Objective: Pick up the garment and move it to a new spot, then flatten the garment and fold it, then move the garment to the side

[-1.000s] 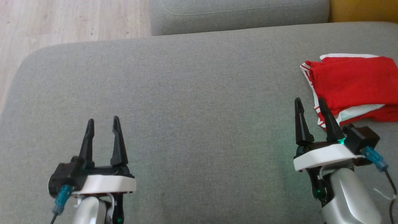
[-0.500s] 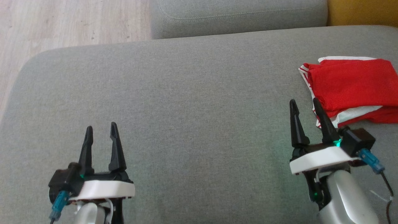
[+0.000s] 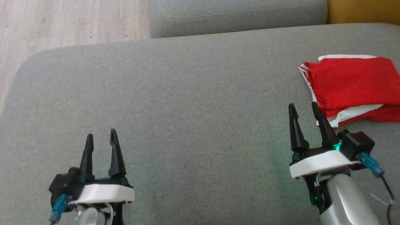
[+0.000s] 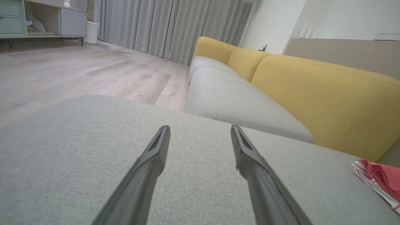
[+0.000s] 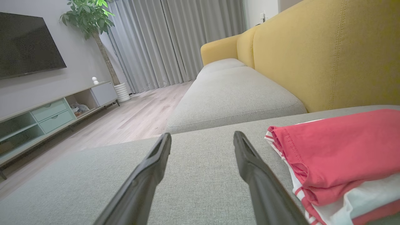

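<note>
The garment [image 3: 353, 86] is red with white trim and lies folded at the right side of the grey sofa cushion [image 3: 187, 100]. It also lies at the right in the right wrist view as the garment [image 5: 337, 153], and its edge, the garment [image 4: 379, 179], is at the far right of the left wrist view. My right gripper [image 3: 303, 107] is open just left of its near corner, not touching it, with nothing between its fingers. My left gripper [image 3: 100, 137] stands open and empty over bare cushion at the lower left.
A second grey seat cushion [image 3: 237, 15] lies beyond the gap at the top, with a yellow backrest [image 3: 362, 11] at the upper right. Wooden floor [image 3: 62, 25] lies past the cushion's rounded left corner. A TV cabinet [image 5: 47, 115] stands across the room.
Both grippers have drawn back toward me and sit lower in the head view, still open. The view shifted slightly. The garment lies as before.
</note>
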Controlling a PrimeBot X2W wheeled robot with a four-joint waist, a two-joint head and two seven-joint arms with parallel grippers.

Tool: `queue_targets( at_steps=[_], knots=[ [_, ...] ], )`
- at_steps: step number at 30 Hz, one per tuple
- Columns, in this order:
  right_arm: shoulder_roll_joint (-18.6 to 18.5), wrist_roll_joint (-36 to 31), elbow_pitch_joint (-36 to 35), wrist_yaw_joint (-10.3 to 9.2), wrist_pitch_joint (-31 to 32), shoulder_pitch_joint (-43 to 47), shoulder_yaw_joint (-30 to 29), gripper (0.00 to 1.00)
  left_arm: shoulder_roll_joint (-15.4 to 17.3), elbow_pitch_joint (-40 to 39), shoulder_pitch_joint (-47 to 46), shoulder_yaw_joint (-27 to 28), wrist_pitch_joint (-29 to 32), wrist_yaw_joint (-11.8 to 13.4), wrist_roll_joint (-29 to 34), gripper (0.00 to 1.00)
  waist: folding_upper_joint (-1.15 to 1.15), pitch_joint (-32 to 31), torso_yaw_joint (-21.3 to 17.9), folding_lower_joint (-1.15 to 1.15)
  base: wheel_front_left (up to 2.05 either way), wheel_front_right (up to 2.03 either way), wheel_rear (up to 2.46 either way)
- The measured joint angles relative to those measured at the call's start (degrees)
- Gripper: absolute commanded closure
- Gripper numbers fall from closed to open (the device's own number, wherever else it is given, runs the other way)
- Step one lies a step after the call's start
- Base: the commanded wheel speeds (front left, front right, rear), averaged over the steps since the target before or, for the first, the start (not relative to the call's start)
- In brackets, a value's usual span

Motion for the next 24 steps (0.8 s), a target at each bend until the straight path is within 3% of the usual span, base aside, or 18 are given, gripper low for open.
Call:
queue_targets(
  at_steps=[5,6,11,24],
  knots=[
    [0.0,0.2,0.0,0.00,0.0,0.0,0.0,0.00,0.0,0.2,0.0,0.2,0.0,0.0,-0.3,0.00,0.00,0.1,-0.1,0.00,0.00,0.00,0.00],
    [0.0,0.3,0.2,0.00,0.0,0.0,0.0,1.00,0.0,0.4,0.0,0.1,0.0,0.0,-0.5,1.00,0.00,0.2,-0.1,0.00,0.00,0.00,0.00],
    [0.1,1.0,3.4,0.00,0.3,2.9,0.0,1.00,-0.1,3.9,2.0,-0.1,0.5,0.0,-1.1,1.00,0.00,0.1,-0.1,0.00,0.00,0.00,0.00],
    [0.1,8.7,3.0,0.00,1.9,3.2,-0.5,1.00,-0.1,3.8,2.4,0.2,2.4,-0.5,-7.8,1.00,0.00,-0.3,0.1,0.00,0.00,0.00,0.00]
  ],
)
